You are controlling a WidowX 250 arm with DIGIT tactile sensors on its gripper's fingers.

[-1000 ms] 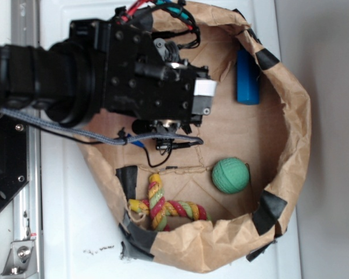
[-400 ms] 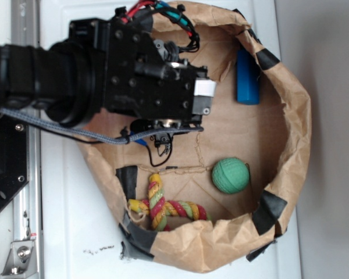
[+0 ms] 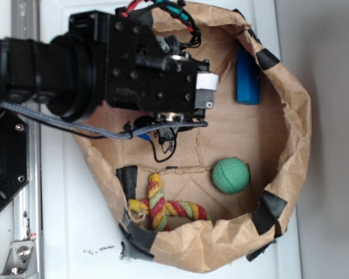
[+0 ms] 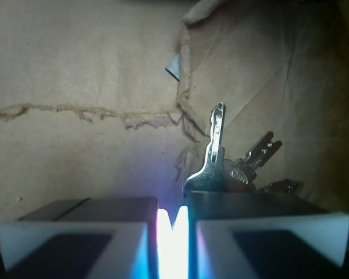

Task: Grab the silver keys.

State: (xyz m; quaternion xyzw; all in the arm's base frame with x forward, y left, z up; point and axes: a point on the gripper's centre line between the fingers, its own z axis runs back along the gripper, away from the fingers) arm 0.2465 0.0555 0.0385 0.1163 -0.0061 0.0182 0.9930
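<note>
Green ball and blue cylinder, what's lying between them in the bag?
Nothing: the exterior view shows bare brown paper between the green ball and the blue cylinder.

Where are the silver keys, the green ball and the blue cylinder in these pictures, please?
silver keys [image 4: 214,157]: wrist view, on the blade of the upright key.
green ball [image 3: 230,175]: exterior view, on its ribbed middle.
blue cylinder [image 3: 248,77]: exterior view, midway along its body.

Silver-grey keys [image 4: 221,168] are glinting against brown paper [image 4: 81,64]. A green ball [image 3: 230,175], a blue cylinder [image 3: 248,77] and a red, yellow and green striped rope [image 3: 166,207] are lying in the black-taped brown bag [image 3: 294,116].
</note>
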